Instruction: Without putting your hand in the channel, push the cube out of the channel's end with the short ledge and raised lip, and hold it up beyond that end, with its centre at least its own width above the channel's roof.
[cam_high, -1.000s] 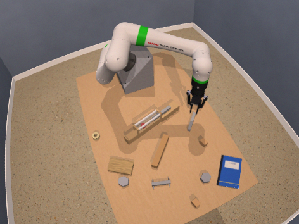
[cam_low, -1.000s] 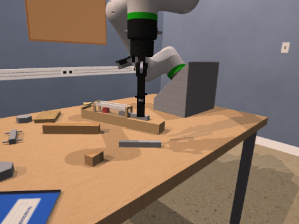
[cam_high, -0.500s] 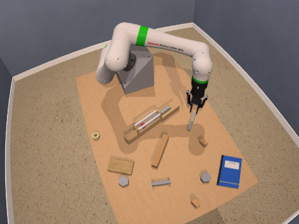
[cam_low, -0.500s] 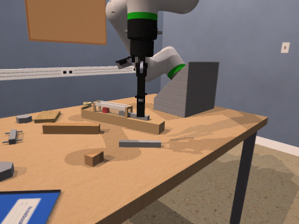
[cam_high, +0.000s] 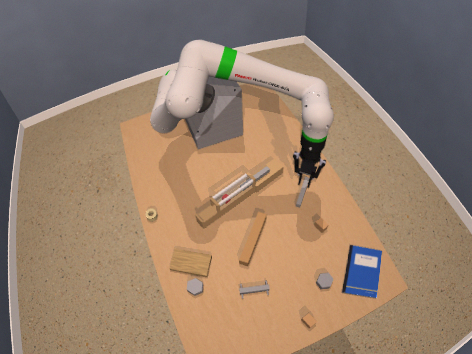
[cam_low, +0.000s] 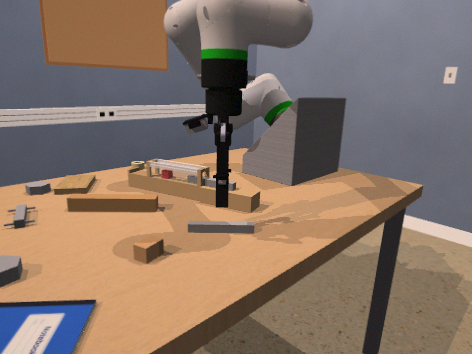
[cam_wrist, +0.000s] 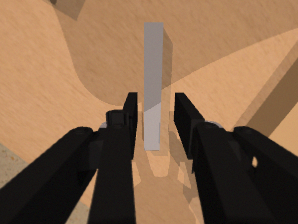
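Note:
The channel (cam_high: 239, 192) is a long wooden base with a clear roof in the middle of the table. The red cube (cam_high: 225, 195) sits inside it and also shows in the exterior view (cam_low: 166, 173). A short grey bar (cam_high: 261, 173) lies on the channel's end nearer the arm. A longer grey bar (cam_high: 300, 196) lies flat on the table to the right of the channel. My gripper (cam_high: 304, 184) hangs straight above that bar's middle. In the wrist view the fingers stand partly apart on either side of the bar (cam_wrist: 152, 85), with gaps, holding nothing.
A wooden beam (cam_high: 252, 236) lies in front of the channel. A small wooden block (cam_high: 320, 222) sits in front of the gripper. A blue book (cam_high: 363, 270), two grey hexagons (cam_high: 324, 279), a plank (cam_high: 190, 261) and a tape ring (cam_high: 152, 214) lie further off. The grey pedestal (cam_high: 218, 112) stands behind.

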